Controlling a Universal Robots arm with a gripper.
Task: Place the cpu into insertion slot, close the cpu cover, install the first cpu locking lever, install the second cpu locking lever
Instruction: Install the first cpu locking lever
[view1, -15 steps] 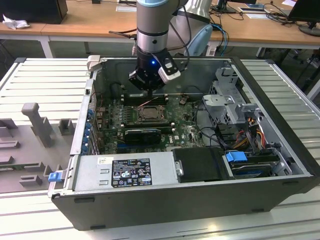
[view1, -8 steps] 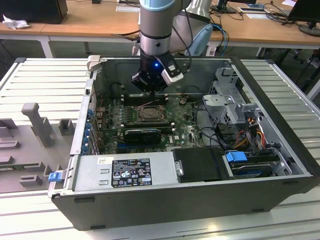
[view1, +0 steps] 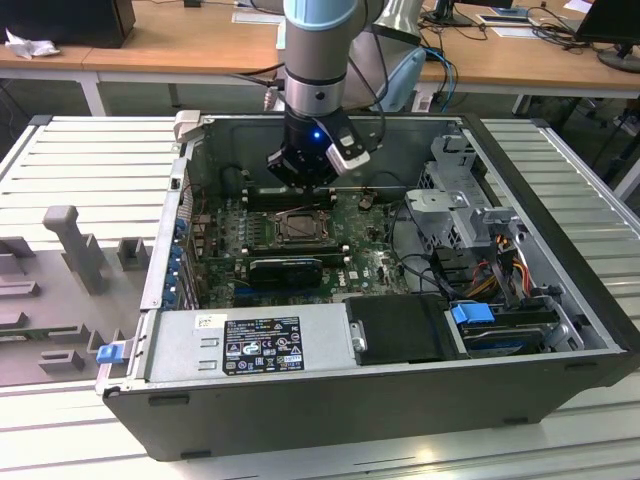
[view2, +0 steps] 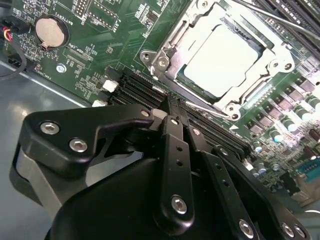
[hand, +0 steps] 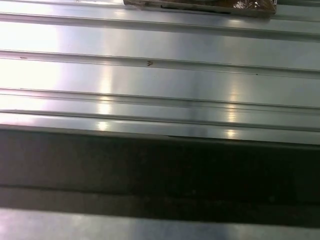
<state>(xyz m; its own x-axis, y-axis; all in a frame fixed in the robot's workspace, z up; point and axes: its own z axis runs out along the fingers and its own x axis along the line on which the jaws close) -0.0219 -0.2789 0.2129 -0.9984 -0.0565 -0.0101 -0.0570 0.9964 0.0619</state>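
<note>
The black two-fingered gripper (view1: 303, 182) on the grey robot arm (view1: 318, 60) hangs inside the open dark grey computer case (view1: 560, 300), low over the green motherboard (view1: 365, 262), just at 12 o'clock from the socket in the exterior view. In the second wrist view its fingers (view2: 172, 132) are pressed together, holding nothing, tips over the long black memory slots (view2: 145, 90).

The small square pale silvery cpu (view2: 220, 60) lies seated in the square metal-rimmed insertion slot (view2: 165, 62). The thin grey metal cpu cover (view2: 272, 57) lies flat around it, the chip showing through its window. A thin metal locking lever (view2: 207, 106) runs along the socket edge nearest the fingers. A round silver coin battery (view2: 50, 31) sits at 9 o'clock from the socket.

In the first wrist view, ribbed silver metal table (hand: 160, 75).
</note>
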